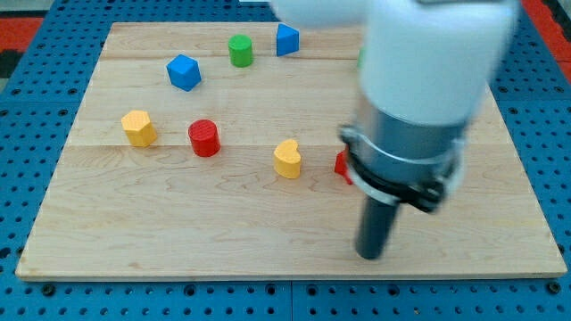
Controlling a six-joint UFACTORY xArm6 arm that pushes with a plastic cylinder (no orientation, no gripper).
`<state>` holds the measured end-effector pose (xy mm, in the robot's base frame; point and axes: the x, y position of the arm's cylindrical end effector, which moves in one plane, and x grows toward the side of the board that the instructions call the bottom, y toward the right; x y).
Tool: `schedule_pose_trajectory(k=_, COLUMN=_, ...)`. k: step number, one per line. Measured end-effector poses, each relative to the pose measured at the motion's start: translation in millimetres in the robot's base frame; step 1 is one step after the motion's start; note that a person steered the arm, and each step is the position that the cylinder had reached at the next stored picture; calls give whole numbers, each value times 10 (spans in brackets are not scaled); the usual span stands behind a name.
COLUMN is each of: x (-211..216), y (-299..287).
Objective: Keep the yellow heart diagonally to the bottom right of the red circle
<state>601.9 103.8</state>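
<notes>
Rod-ended, with no gripper to open or close, my tip (371,255) rests on the wooden surface (178,241), right of and below the yellow heart (287,159). That heart lies lower right of the red circle (204,137). Blue pegboard (36,53) surrounds the surface.

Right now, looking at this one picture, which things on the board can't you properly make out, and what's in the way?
- Red block, camera view: only a sliver shows; the arm's collar covers the rest, so its shape is unclear.
- Green patch, camera view: a thin strip beside the blurred white arm body; I cannot tell what it is.
- My tip: blurred, right of and below the yellow heart, touching no block.
- Board's top right: hidden behind the arm.
</notes>
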Motion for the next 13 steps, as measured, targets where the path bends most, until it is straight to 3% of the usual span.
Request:
schedule_pose_trajectory(k=4, x=168, y=233)
schedule_pose_trajectory(k=5, x=155, y=976)
schedule_pose_trajectory(k=7, x=-1025, y=1162)
schedule_pose_trajectory(k=8, x=-1611, y=1057)
schedule_pose_trajectory(k=9, x=-1922, y=335)
schedule_pose_trajectory(k=10, x=-1970, y=-546)
schedule_pose_trajectory(k=11, x=-1912, y=-1000)
schedule_pose_trajectory(k=13, x=-1618, y=-1202)
